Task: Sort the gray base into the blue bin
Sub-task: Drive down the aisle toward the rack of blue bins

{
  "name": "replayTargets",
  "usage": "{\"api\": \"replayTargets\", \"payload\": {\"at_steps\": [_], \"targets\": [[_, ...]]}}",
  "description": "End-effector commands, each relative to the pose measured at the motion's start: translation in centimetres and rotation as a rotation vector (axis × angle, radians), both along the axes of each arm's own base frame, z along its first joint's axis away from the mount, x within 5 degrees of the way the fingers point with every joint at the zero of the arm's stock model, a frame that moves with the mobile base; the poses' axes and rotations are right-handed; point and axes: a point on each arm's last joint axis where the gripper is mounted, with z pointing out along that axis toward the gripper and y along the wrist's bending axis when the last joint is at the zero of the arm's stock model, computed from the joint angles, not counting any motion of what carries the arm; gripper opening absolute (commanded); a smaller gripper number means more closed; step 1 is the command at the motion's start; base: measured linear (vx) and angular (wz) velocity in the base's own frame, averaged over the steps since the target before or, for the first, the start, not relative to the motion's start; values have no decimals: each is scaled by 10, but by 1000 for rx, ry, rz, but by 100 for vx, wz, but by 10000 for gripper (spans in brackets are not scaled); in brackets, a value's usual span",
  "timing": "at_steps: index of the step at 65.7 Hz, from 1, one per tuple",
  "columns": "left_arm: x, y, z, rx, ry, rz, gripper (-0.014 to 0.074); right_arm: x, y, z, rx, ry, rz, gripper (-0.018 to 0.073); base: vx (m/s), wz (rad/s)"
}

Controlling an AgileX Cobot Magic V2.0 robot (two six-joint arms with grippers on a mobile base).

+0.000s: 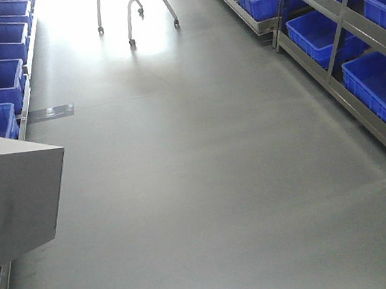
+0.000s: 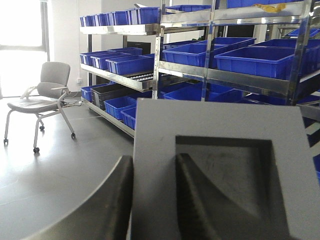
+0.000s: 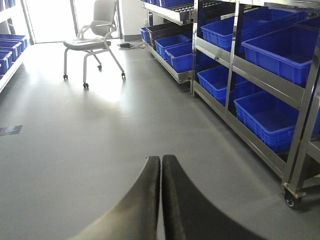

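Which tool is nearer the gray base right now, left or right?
Left. The left tool grips the gray base by its wall, one finger inside the recess, one outside. The right tool is shut and empty over the floor, with no base in its view.

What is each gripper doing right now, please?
Left gripper: closed on the gray base, clamping one wall of its recess.
Right gripper: closed, holding nothing.
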Motion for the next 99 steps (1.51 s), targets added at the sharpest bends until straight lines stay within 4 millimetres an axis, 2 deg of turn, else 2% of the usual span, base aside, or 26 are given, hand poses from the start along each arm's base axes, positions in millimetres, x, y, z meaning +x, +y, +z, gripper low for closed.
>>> {"api": "replayTargets", "payload": {"at_steps": [1, 99], "targets": [[-2, 2, 20, -75, -115, 5, -6, 1, -1, 6, -24, -72, -9, -5, 32, 0], [-2, 2, 20, -75, -115, 5, -6, 1, -1, 6, -24, -72, -9, -5, 41, -1]]}}
